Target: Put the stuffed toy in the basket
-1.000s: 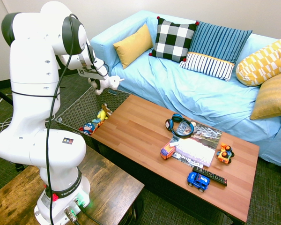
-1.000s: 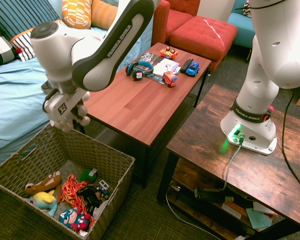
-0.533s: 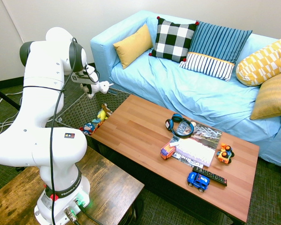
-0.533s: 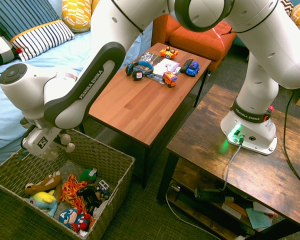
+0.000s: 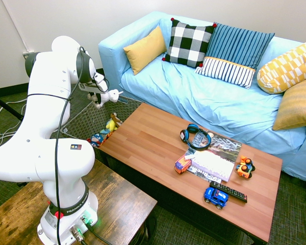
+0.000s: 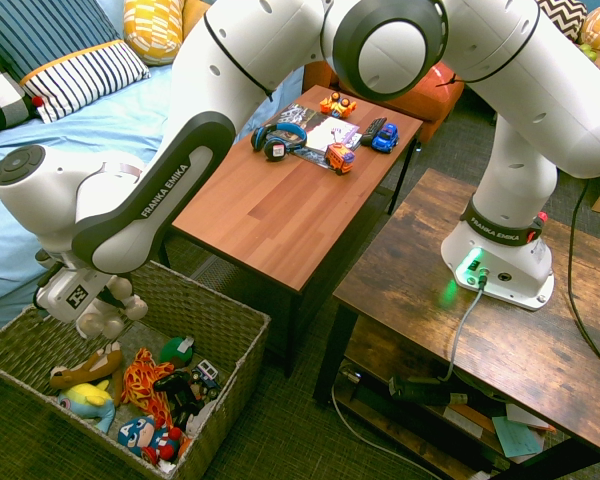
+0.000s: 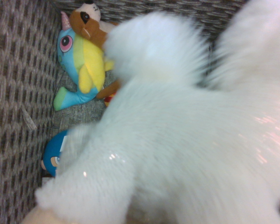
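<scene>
1. your gripper [image 6: 92, 312] points straight down over the basket [image 6: 215, 325], at about 8 o'clock from the wooden coffee table [image 6: 270, 215] in the second exterior view.
2. the stuffed toy [image 6: 108, 308] hangs right at the gripper, its white legs showing just under the wrist. in the first exterior view the stuffed toy [image 5: 110, 95] juts out at 3 o'clock from the hand, snout toward the sofa [image 5: 204, 97].
3. you cannot tell from the pictures whether the fingers clamp the toy or stand loose around it; the arm and the white fur hide them.
4. the toy sits above the basket's inside, near the wall on the sofa side, apart from the toys lying on the floor of the basket.
5. in the wrist view the stuffed toy [image 7: 177, 149] fills most of the picture as a white blur, with a blue and yellow plush [image 7: 81, 70] and a brown plush [image 7: 84, 21] beyond it on the woven bottom.
6. in the basket, at 6 o'clock from the gripper in the second exterior view, lie a brown plush [image 6: 85, 367], a blue and yellow plush [image 6: 88, 400] and colourful figures [image 6: 160, 395].
7. on the table, well apart from the basket, you have blue headphones [image 5: 195, 136], toy cars [image 5: 215, 196] and a remote [image 5: 228, 191].
</scene>
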You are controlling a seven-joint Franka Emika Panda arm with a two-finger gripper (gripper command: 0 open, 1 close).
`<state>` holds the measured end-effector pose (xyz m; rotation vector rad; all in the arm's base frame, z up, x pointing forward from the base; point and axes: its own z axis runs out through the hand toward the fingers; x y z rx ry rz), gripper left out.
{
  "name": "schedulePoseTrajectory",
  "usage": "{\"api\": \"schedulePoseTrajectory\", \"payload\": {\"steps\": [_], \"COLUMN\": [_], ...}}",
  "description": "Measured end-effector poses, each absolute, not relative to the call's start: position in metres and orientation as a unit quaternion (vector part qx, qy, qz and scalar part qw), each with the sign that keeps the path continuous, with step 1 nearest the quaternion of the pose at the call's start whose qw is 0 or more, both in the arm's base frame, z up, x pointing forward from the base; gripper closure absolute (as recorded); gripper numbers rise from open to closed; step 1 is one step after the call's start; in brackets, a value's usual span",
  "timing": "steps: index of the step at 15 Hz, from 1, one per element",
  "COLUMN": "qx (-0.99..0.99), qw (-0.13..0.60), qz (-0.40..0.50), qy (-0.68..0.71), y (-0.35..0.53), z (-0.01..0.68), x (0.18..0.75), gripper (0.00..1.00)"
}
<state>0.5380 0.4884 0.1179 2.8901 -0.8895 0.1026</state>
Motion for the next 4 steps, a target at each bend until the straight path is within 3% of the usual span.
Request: {"api": "schedulePoseTrajectory", "payload": {"steps": [4], "qx": [0.954], "qw": [0.063], "qz": [0.029], "qy": [-0.293], "y": [0.4857], "z": [0.1126], "x": [0.5314], "gripper": [0.00]}}
